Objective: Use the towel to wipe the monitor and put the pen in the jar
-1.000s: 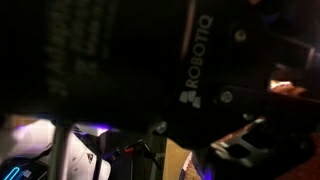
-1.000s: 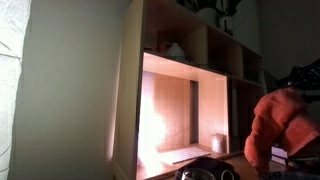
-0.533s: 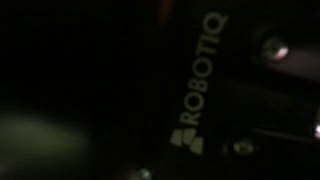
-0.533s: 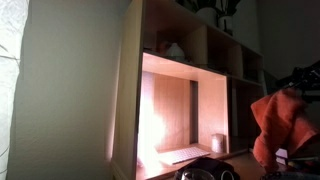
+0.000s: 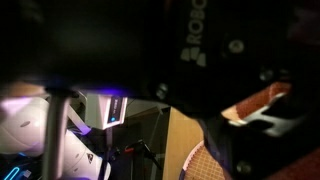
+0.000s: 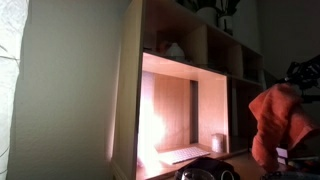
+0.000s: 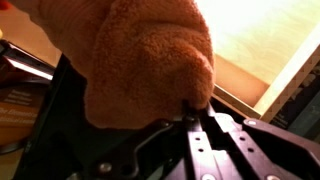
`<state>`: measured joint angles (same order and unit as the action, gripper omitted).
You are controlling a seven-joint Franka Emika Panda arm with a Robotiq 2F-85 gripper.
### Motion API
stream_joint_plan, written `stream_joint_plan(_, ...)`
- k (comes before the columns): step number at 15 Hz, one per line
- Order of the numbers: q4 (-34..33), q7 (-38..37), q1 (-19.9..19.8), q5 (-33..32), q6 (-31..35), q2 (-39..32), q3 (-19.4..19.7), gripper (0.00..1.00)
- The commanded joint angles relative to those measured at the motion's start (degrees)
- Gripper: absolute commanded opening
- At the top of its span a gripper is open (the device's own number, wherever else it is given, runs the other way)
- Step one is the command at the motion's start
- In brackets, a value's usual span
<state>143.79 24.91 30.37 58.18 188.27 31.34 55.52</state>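
Legend: Raised since half a second earlier is the dark lettered casing [image 5: 195, 45] above the pincer [image 7: 197, 112]. The close exterior view was then almost wholly filled by it, whereas a strip of scene is now exposed beneath it.

Reader: What is exposed there that is shown nowhere else?

Legend: A violet glow [image 5: 113, 105], white objects at lower left and a strung racket head [image 5: 203, 160] are shown in that view only. A salmon patch is seen near its right edge between dark parts; whether it is the towel cannot be told.

Reader: Where is the towel located?

Legend: The towel [image 7: 140, 60] is seen in the wrist view bunched over the pincer's tips, with its lower fold pinched between the closed jaws. In an exterior view the towel [image 6: 285, 120] is seen hanging at the right edge, beside a wooden shelf unit [image 6: 130, 90]. The grip itself is revealed by the wrist view alone.

Reader: And the shelf unit?

Legend: One lit compartment is shown, with a small pale cylinder [image 6: 218, 143] standing on its floor; whether this is the jar cannot be told. A pale surface [image 7: 255, 40] is seen behind the towel in the wrist view only.
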Motion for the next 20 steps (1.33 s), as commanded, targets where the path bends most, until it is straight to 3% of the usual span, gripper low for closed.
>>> stream_joint_plan(1,2.0,3.4,2.0,-1.9,6.3,9.1,-0.4,0.03)
stream_joint_plan(7,6.1,3.2,3.5,-9.4,13.6,20.1,-0.3,0.03)
stream_joint_plan(8,5.8,1.4,-0.5,-10.7,9.9,18.6,-2.0,0.03)
stream_joint_plan(10,6.5,1.1,-0.7,-12.7,9.8,19.7,-1.4,0.03)
stream_joint_plan(16,7.7,1.1,0.5,-13.3,9.7,12.9,1.4,0.03)
stream_joint_plan(20,8.1,0.9,3.9,-12.9,9.6,6.2,5.5,0.03)
